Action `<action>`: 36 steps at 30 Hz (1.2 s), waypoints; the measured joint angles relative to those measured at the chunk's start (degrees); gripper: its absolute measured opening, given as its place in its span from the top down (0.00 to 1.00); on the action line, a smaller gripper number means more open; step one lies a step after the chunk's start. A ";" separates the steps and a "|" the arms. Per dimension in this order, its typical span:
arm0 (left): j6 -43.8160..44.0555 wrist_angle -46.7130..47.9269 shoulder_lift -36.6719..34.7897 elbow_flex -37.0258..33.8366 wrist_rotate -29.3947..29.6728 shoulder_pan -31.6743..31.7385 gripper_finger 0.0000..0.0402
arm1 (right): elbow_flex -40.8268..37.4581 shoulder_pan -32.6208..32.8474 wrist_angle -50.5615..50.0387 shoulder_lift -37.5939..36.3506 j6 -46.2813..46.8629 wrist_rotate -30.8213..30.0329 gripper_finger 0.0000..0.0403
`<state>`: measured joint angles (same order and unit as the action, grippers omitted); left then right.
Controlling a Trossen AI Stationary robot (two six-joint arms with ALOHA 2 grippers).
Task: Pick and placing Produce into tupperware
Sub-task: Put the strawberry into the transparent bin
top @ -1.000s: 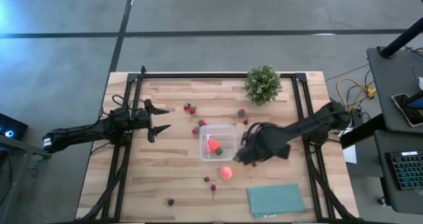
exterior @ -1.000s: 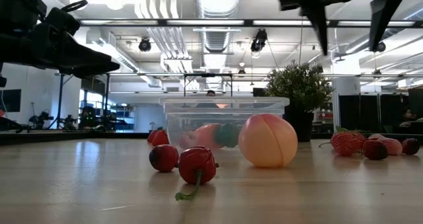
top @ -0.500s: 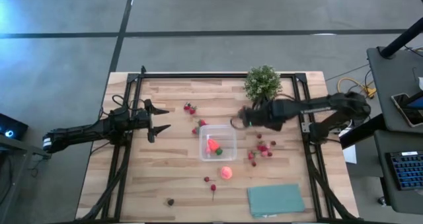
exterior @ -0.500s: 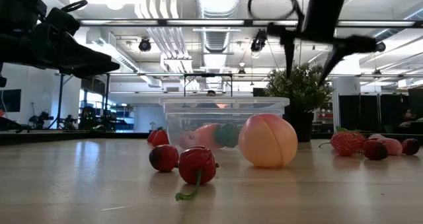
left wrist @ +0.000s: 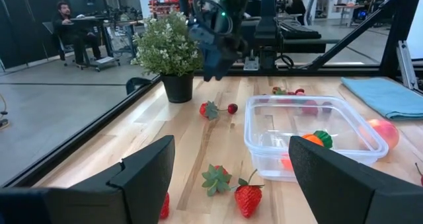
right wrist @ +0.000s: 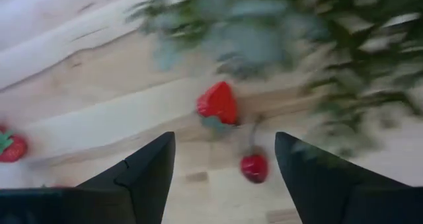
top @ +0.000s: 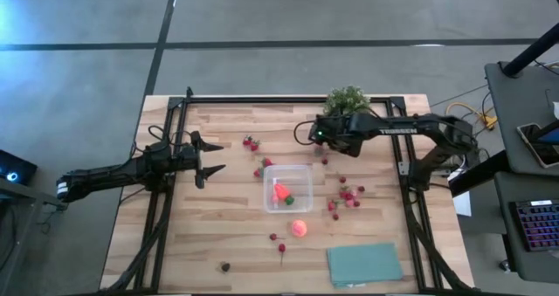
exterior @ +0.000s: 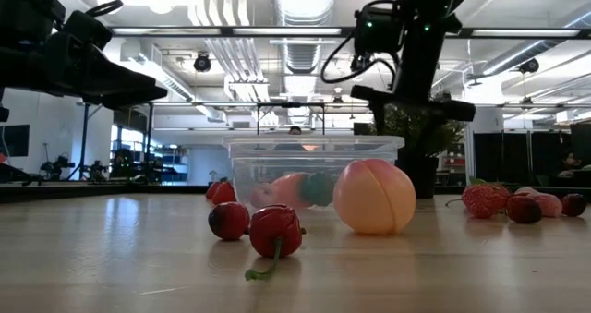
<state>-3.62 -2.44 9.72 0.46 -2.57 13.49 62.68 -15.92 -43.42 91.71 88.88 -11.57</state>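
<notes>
Wooden planks make the table, framed by a black rail along its far and side edges. Near the middle sits the clear tupperware with an orange-red piece with a green end inside it. The right gripper hangs above the far part of the table, just beside the potted plant at the far edge; its fingers are spread with nothing between them, and below them lie a strawberry and a small cherry on the bare wood. The left gripper waits near the left edge, jaws spread and empty.

Loose produce lies round the container: strawberries toward the far left of it, a cluster of small red pieces on its right, a peach just on its near side, and cherries nearer the front. A teal cloth fills the near right corner. Open wood remains along the near left part and between the tupperware and the left gripper.
</notes>
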 joint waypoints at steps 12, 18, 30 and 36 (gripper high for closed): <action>0.00 -0.07 -0.01 0.01 0.00 0.01 0.30 | 7.22 0.04 -0.30 11.71 2.17 1.67 0.39; 0.00 -0.06 -0.01 0.00 0.00 -0.01 0.30 | 7.44 0.24 -1.36 14.01 1.46 2.45 0.35; 0.00 -0.05 0.02 0.01 -0.02 0.00 0.30 | 7.43 0.23 -3.34 14.83 8.95 -1.87 0.32; 0.00 -0.08 -0.03 0.01 -0.02 -0.01 0.30 | 7.43 -0.13 -2.46 16.22 9.16 -1.12 0.35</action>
<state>-3.62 -2.51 9.69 0.46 -2.59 13.47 70.11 -16.05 -45.88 107.93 98.04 -12.69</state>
